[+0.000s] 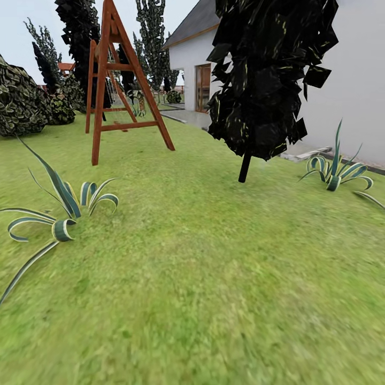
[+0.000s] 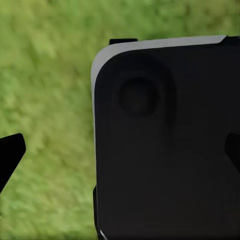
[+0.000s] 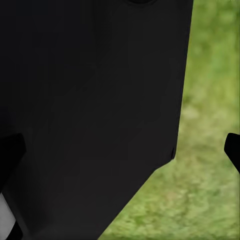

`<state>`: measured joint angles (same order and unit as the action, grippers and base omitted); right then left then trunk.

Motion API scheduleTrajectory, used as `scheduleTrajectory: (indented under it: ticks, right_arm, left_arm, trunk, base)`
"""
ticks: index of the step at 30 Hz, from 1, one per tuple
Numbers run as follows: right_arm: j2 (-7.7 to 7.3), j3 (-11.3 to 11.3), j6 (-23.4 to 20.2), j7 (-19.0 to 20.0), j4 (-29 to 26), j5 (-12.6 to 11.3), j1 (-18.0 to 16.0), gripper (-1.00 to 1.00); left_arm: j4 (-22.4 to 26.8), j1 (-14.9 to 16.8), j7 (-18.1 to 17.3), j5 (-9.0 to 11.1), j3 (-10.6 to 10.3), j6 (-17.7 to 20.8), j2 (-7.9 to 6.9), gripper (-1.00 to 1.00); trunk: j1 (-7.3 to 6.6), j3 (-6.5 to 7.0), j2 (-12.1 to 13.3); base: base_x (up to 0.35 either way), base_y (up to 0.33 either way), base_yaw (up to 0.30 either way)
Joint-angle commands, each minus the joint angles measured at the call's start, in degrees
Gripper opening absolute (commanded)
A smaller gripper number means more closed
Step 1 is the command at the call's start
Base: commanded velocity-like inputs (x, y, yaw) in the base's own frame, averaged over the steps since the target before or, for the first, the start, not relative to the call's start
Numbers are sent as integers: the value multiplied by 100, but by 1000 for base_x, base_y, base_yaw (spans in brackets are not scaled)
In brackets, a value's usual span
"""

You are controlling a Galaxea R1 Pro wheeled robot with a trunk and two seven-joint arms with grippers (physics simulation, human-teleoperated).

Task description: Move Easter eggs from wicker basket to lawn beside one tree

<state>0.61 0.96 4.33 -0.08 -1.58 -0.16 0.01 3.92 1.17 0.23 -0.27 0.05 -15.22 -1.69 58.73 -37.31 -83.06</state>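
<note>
step: robot is travelling across the lawn (image 1: 214, 299); by my read it is searching for the basket, no pick started yet
task things: eggs and wicker basket are not turning up in the head view, so their place and looks can't be told right now
lawn: bright green, flat, slightly blurred; it is lying beyond the jaws of both arms in the wrist views, well apart from the tips
left gripper (image 2: 120, 150): two dark fingertips are showing at the frame edges, wide apart, nothing between them; jaws are standing open
right gripper (image 3: 120, 150): same picture, dark tips wide apart, empty; jaws are standing open
black panel (image 2: 165, 145): a dark body part of the robot is sitting beyond the left jaws, blocking most of that view; a similar one (image 3: 90, 110) is blocking the right
surroundings: dark cone-shaped tree (image 1: 270, 80) on a thin stem ahead, one that could serve; wooden A-frame (image 1: 115, 80), striped agave plants (image 1: 64, 214), white house (image 1: 342, 75), round bushes (image 1: 21, 104)
next move: likely needs the base or head turning until the basket is coming into sight
</note>
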Motion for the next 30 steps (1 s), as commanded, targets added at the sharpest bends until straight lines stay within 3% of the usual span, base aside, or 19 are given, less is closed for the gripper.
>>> scheduleTrajectory:
  ticks: [1,9,30]
  right_arm:
    - [1,10,15,-1,-3,-2,0,100]
    - [1,13,15,-1,-8,-2,0,100]
    - [1,23,15,-6,-13,-8,1,100]
  left_arm:
    - [-7,0,3,-4,-1,-19,4,100]
    - [-23,-11,-7,-6,1,33,7,100]
    - [-32,-3,-29,-6,12,62,20,100]
  trunk:
    - [0,-4,-2]
    - [0,-4,-2]
    - [0,-18,-2]
  base:
    - [3,0,0]
    - [61,0,0]
    - [318,0,-14]
